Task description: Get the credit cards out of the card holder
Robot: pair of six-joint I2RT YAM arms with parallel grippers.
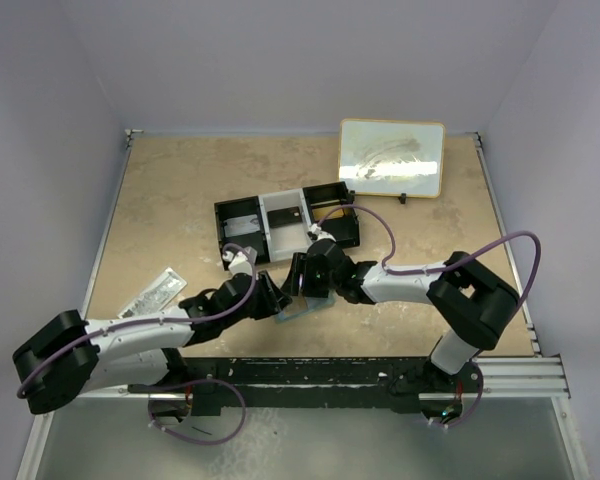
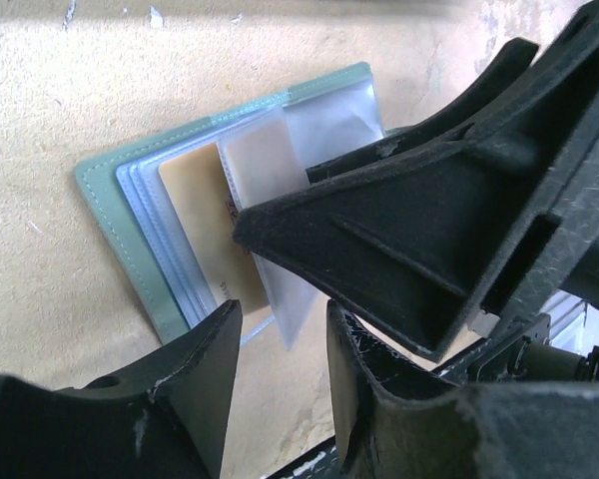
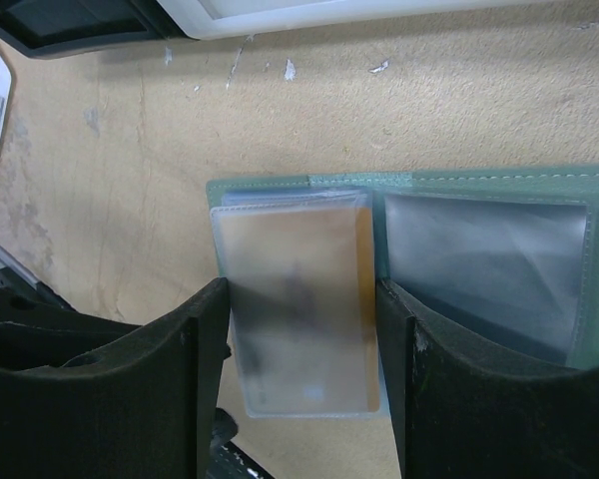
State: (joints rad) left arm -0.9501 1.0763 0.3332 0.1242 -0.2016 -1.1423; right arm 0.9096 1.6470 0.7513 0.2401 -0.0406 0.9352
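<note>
The card holder [image 1: 302, 310] lies open on the table, with a grey-green border [image 2: 105, 215] and clear sleeves. An orange-tan credit card [image 2: 195, 215] sits inside a frosted sleeve [image 3: 290, 299]. No card shows behind the other half's window. My right gripper [image 3: 301, 289] is open. Its fingers [image 2: 379, 230] stand on either side of that sleeve, close to its long edges. My left gripper [image 2: 282, 314] is open at the holder's near edge. A loose sleeve corner [image 2: 288, 319] hangs just beyond its tips, with bare table between the fingers. In the top view both grippers [image 1: 278, 297] [image 1: 302, 288] meet over the holder.
A black-and-white three-compartment tray [image 1: 285, 225] stands just behind the grippers. A clear packet [image 1: 152, 293] lies at the left beside my left arm. A framed pale board [image 1: 392, 158] rests at the back right. The black front rail [image 1: 330, 372] runs close below the holder.
</note>
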